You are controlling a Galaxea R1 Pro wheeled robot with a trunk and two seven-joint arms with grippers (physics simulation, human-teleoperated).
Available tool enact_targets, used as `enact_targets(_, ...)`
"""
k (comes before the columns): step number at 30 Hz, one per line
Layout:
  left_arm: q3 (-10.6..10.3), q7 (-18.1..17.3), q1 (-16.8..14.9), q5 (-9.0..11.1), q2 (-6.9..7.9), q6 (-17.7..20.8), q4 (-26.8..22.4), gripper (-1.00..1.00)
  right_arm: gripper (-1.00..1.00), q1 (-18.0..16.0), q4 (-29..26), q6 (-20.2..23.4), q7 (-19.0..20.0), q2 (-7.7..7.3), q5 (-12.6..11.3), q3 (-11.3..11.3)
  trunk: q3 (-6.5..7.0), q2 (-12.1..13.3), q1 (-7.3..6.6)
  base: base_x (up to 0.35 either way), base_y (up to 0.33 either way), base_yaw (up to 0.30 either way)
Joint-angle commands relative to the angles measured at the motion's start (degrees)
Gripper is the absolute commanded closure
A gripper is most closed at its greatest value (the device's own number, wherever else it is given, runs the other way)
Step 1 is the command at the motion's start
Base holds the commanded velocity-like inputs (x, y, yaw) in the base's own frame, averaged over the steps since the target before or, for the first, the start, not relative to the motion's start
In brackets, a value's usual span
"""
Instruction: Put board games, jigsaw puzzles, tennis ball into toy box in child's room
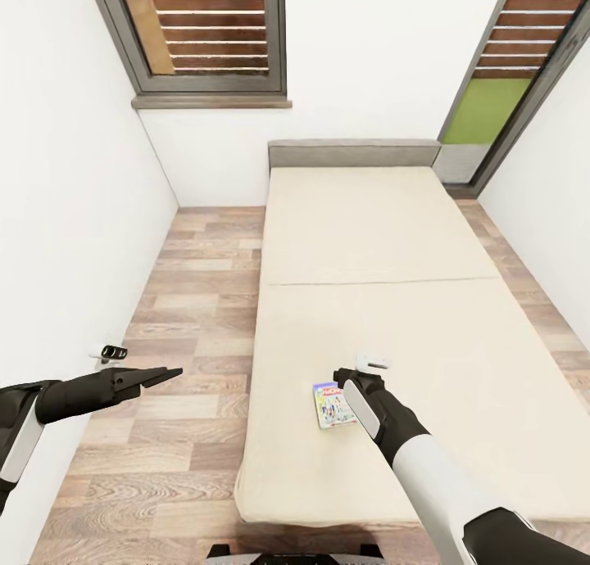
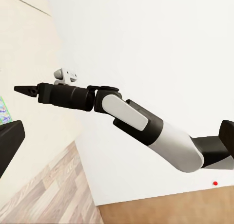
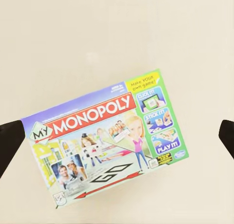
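Observation:
A green-and-white Monopoly board game [image 1: 333, 404] lies flat on the cream bed [image 1: 393, 303] near its foot. My right gripper [image 1: 351, 380] hangs just above the box's far right edge. In the right wrist view the printed lid [image 3: 107, 141] sits between the two black fingertips [image 3: 9, 146], which stand wide apart and clear of it, so this gripper is open. My left gripper [image 1: 160, 376] is held out over the floor beside the bed, open and empty, its fingers [image 2: 9, 146] spread. The toy box, table, puzzles and tennis ball are out of view.
A strip of wood-plank floor [image 1: 197, 319] runs between the bed and the white left wall [image 1: 65, 221]. The small black fitting [image 1: 112, 352] in front of that wall is the camera on my left wrist. A grey headboard [image 1: 352, 152], a window [image 1: 209, 33] and a glazed door [image 1: 508, 82] stand at the far end.

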Motion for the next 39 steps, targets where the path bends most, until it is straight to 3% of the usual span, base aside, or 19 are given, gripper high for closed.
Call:
enact_targets(1,-0.01,-0.18,-0.03,0.03,0.02,0.61,-0.01,-1.0,-1.0,-0.04,-0.08,0.19,-0.49,-0.04,-0.46,0.29,-0.18,-0.1,0.03,0.0,0.0,0.0)
enact_targets(33,-0.01,-0.16,-0.06,0.03,0.02,0.6,-0.01,-1.0,-1.0,-0.08,0.37,0.16,-0.49,0.05,-0.68,-0.12,-3.21,-0.1,0.03,0.0,0.0,0.0)
enact_targets(35,-0.01,-0.17,-0.05,0.04,0.02,0.6,-0.01,-1.0,-1.0,-0.46,0.68,0.28,-0.49,0.03,-0.66,-0.26,-3.4,-0.1,0.03,0.0,0.0,0.0)
enact_targets(39,-0.01,-0.14,-0.04,0.03,0.02,0.56,0.02,-1.0,-1.0,-4.88,2.02,0.84,-0.49,-0.05,-1.02,-0.38,-3.77,-0.1,0.03,0.0,0.0,0.0)
